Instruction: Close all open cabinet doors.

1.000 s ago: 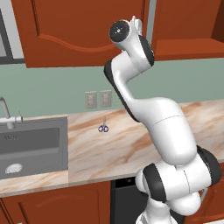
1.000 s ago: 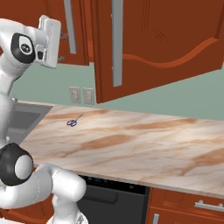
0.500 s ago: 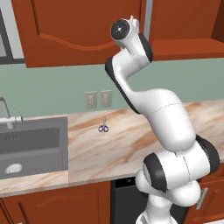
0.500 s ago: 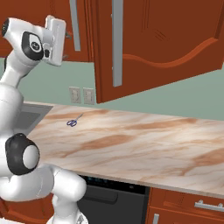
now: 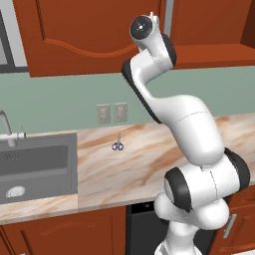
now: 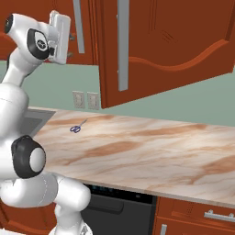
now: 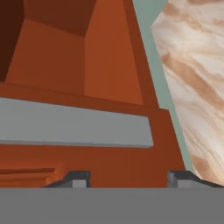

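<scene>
The open cabinet door (image 6: 165,46) hangs above the worktop (image 6: 151,151), swung out from the wall cabinets so that its arched panel face is turned away from the wall. Its long axis is vertical, and its silver bar handle (image 6: 123,43) runs vertically along the door's left edge. In the hand view the same handle (image 7: 74,127) appears as a grey bar lying across the frame, just ahead of the fingers (image 7: 81,178). The fingers are open; no object is seen between them. The neighbouring cabinet door (image 5: 94,35) sits flush above the sink (image 5: 35,164). A pair of scissors (image 5: 117,145) lies near the worktop's back edge, below two wall outlets (image 5: 111,113). No legible writing is visible.
</scene>
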